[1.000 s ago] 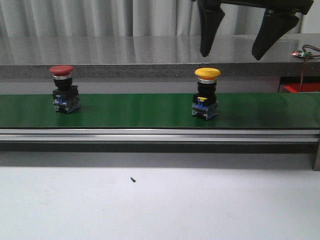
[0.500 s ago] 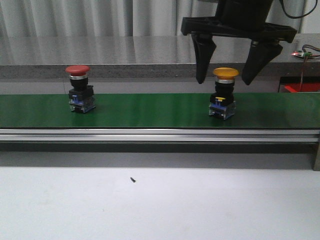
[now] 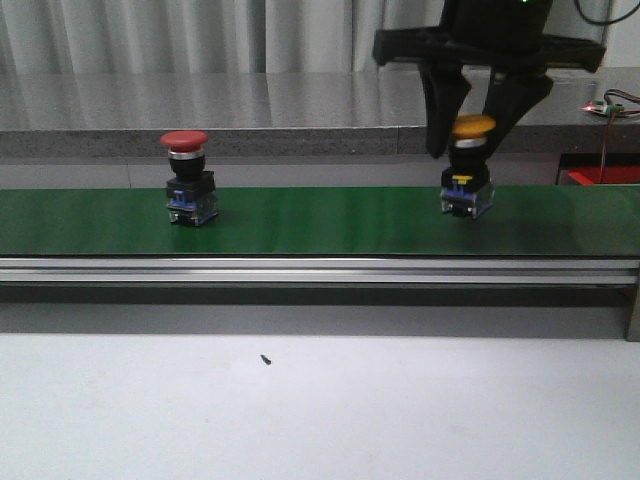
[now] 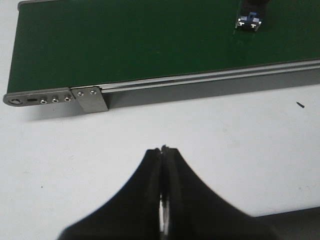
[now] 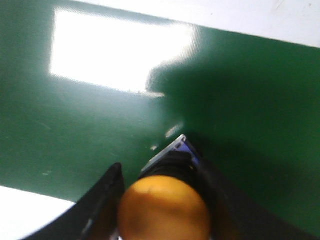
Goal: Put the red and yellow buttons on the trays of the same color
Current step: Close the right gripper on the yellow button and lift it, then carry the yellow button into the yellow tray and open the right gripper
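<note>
A: Start at the fingers. What is the right gripper (image 3: 470, 135) doing?

B: Its fingers (image 3: 438, 115) straddle the yellow button (image 3: 472, 128), one on each side of the domed cap, in the upper right of the front view. In the right wrist view they flank the cap closely, and they have clamped onto the button.

A: And the left gripper (image 4: 163, 150)?

B: Its fingers are pressed together with nothing between them, hanging over the white worktop (image 4: 210, 140) at the bottom centre of the left wrist view.

A: Where do the buttons sit?

B: The red one stands upright on the green conveyor belt (image 3: 320, 220); the yellow one is held just above it. The yellow one is right of centre, the red button (image 3: 188, 180) left of centre, well apart from each other.

A: How would you expect the yellow one to handle?

B: Rigid and fairly light, I would guess, but top-heavy (a wide cap on a narrower black body with a blue base). The smooth dome looks slippery, so holding just under the cap rim or on the black collar seems safer than squeezing the dome itself.

A: Any trays in sight?

B: Only a sliver of something red (image 3: 600, 176) at the right edge of the front view; I cannot say what it is.
</note>
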Motion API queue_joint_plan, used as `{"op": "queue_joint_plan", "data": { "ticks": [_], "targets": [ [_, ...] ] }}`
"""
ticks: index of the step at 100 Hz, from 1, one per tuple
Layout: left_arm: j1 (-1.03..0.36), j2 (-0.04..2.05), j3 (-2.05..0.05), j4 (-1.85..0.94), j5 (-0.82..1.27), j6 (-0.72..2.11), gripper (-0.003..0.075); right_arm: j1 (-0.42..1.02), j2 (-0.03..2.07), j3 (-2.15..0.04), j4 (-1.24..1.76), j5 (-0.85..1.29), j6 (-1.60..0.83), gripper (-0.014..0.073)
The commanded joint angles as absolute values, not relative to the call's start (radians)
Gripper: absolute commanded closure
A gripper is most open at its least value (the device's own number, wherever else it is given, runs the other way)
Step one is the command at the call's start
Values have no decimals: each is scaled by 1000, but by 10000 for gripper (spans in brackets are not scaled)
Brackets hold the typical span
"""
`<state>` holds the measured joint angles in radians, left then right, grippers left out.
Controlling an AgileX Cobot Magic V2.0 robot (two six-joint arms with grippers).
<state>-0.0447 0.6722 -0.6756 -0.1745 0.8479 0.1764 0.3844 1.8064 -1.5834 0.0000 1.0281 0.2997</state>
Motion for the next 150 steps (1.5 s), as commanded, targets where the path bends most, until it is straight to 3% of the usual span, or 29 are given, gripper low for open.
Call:
{"op": "queue_joint_plan", "data": {
  "ticks": [1,72,150],
  "targets": [
    [-53,670,-700,-193,796,173,740,350,1694,-1615,-52,1026,299,318],
    [-53,670,-700,-193,796,173,740,-124,1384,-1294,-100,1090,244,318],
    [-53,670,-700,-193,796,173,740,-236,1396,-990,-76,838,237,318]
  ]
}}
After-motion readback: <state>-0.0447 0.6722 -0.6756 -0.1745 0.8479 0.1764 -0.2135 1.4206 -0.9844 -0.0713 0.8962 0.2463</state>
